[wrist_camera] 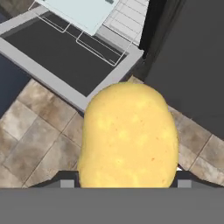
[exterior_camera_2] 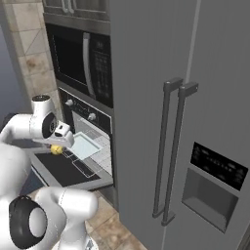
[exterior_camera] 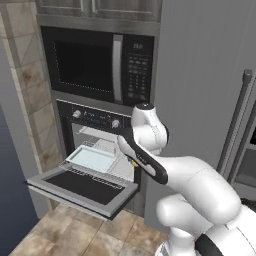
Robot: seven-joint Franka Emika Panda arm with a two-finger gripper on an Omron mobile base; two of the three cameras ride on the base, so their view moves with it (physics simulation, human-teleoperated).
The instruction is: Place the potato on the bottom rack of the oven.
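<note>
While held, potato [wrist_camera: 130,136] between fingers [wrist_camera: 66,183] (close)

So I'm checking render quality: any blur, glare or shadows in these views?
Hand view: the potato, held in the tool, looms huge and soft-edged. Left base view: flat light, faint shading under the oven door. Right base view: no glare on the fridge.
</note>
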